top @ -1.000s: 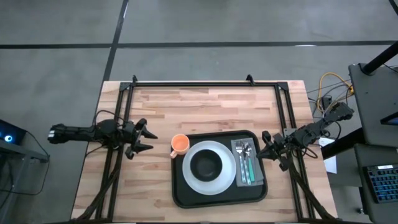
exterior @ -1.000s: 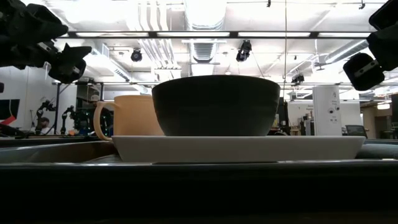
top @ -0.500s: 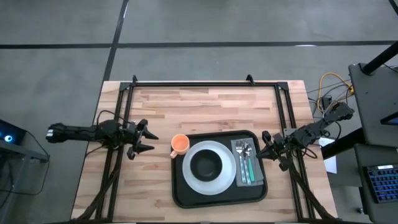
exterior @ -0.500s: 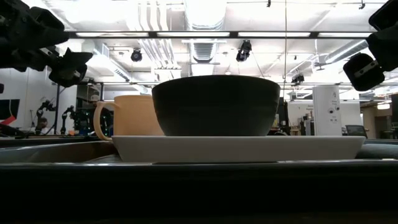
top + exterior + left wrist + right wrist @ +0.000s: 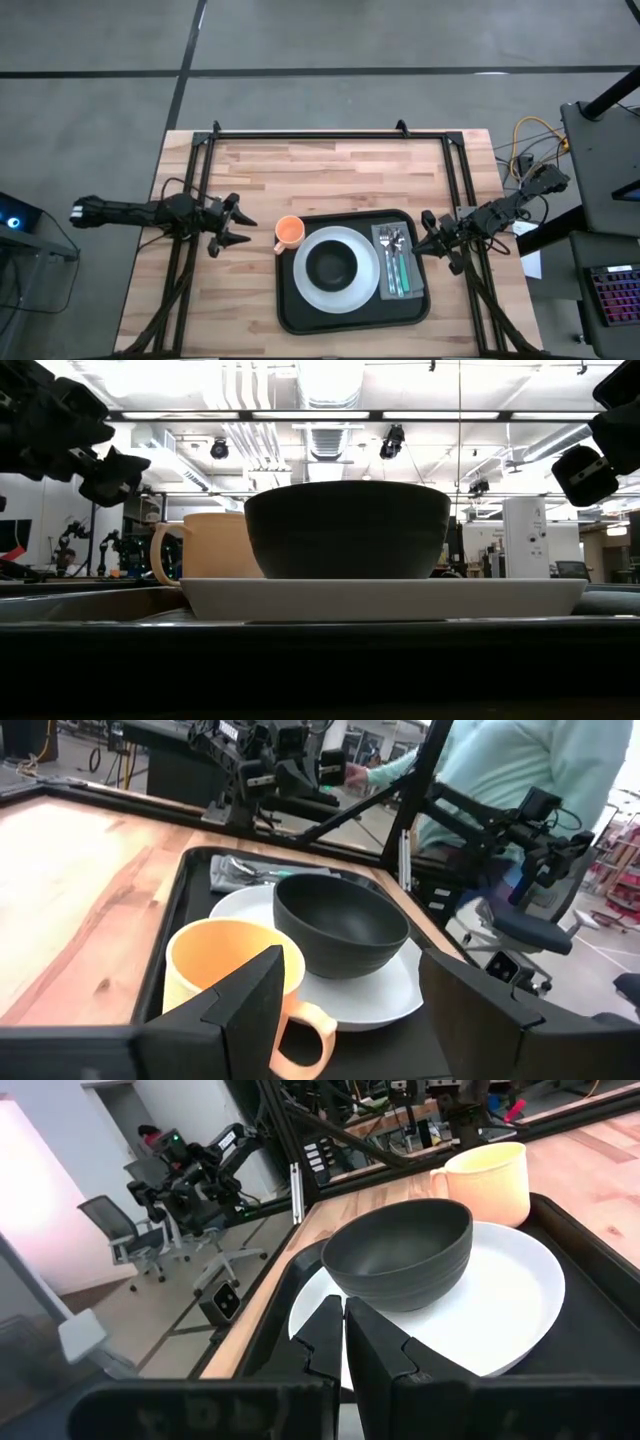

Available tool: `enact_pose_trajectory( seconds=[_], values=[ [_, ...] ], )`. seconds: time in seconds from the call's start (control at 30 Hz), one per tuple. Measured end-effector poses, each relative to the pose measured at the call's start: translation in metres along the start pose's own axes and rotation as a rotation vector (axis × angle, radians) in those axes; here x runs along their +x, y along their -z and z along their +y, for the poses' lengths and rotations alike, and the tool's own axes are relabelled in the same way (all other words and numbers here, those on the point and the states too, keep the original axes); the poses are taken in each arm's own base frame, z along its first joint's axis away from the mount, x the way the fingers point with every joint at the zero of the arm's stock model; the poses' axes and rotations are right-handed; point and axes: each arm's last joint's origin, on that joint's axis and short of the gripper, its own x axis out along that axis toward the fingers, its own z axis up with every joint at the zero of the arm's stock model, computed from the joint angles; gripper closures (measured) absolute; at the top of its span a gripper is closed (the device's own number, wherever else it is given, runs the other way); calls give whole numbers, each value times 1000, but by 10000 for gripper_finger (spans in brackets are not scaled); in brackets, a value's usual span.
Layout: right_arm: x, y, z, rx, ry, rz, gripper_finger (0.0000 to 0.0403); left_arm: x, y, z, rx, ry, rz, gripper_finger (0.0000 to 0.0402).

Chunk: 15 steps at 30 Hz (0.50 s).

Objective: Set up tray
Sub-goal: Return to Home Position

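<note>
Black tray (image 5: 295, 316) lay at the front middle of the wooden table (image 5: 330, 170). It carried a white plate (image 5: 337, 303) with a black bowl (image 5: 332, 264) on it. To their right was a grey napkin (image 5: 379, 238) under cutlery (image 5: 398, 262), apparently three pieces. An orange cup (image 5: 288, 232) stood at the tray's left edge. The left gripper (image 5: 244, 231) hung left of the cup, fingers spread. The right gripper (image 5: 420, 243) hung at the tray's right edge, fingers pressed together.
</note>
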Motion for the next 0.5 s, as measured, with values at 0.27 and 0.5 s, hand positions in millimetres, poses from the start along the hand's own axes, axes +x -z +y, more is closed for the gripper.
enact_pose_trajectory(
  seconds=[0.27, 0.5],
  values=[
    [0, 0, 0, 0, -1, 0, 394, 2, 3, 1, -6, -10, 35, 189],
    [0, 0, 0, 0, -1, 1, 394, 4, 5, 2, -11, -18, 66, 189]
  ],
)
